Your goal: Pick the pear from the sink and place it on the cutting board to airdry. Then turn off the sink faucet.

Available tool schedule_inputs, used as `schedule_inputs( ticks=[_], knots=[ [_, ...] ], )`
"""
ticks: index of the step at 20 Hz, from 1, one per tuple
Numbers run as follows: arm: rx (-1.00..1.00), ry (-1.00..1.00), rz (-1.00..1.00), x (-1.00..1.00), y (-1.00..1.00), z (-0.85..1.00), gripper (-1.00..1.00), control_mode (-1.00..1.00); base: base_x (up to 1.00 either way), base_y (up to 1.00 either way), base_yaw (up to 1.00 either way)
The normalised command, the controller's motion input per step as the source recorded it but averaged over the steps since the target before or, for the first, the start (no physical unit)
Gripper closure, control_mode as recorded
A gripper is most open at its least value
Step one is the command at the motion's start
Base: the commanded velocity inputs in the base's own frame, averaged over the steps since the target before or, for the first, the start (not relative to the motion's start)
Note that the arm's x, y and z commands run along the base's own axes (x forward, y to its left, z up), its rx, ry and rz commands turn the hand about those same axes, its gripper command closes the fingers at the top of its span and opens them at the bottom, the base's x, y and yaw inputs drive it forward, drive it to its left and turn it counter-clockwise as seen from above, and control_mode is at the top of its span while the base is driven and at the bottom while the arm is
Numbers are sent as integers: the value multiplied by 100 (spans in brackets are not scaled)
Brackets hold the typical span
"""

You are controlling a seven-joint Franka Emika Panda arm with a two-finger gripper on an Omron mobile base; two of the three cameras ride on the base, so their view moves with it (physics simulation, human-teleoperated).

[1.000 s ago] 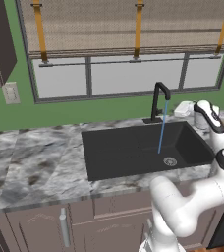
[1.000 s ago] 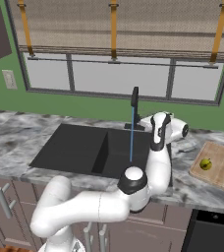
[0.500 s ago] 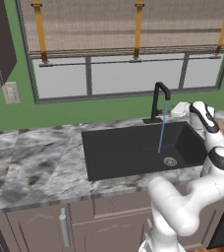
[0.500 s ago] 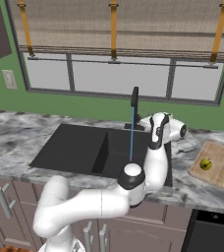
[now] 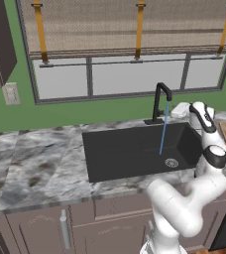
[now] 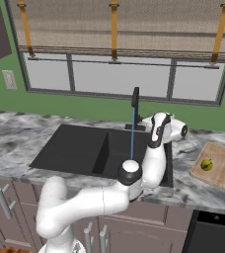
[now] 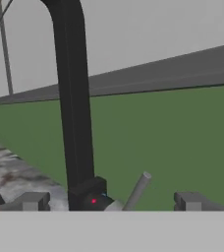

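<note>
Gripper [image 7: 109, 202] jaws are spread wide and nothing is held between them; the two dark fingertips [image 7: 33, 201] are seen far apart at the bottom of the hand view. Straight ahead of the gripper, between the tips and slightly toward 11 o'clock, the sink faucet [image 7: 74, 108] rises as a thick black column whose long axis runs from 6 to 12 o'clock. At its base a small dark block with a red dot is seen, and a thin grey lever [image 7: 137, 191] leans out from there toward 1 o'clock. That lever is judged to be what the coming move turns on: it lies just ahead of the open jaws, a little right of centre.

From the left base view, the hand [image 5: 197, 111] is placed at 3 o'clock of the faucet [image 5: 159, 101], near it, above the back right corner of the sink [image 5: 135, 149]. A blue water stream [image 5: 163, 130] is falling into the basin.

The pear [image 6: 206, 164] is lying on the cutting board [image 6: 223, 168], at 3 o'clock of the arm, well apart from the gripper.

No brand, label or legible writing is visible.
</note>
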Motion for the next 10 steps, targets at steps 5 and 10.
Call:
schedule_inputs(
  ticks=[5, 10],
  knots=[
    [0, 0, 2, 26, -2, -6, -100, -100, 0, 0, 0],
    [1, 0, 4, 18, 0, 0, -100, -100, 0, 0, 0]
  ],
)
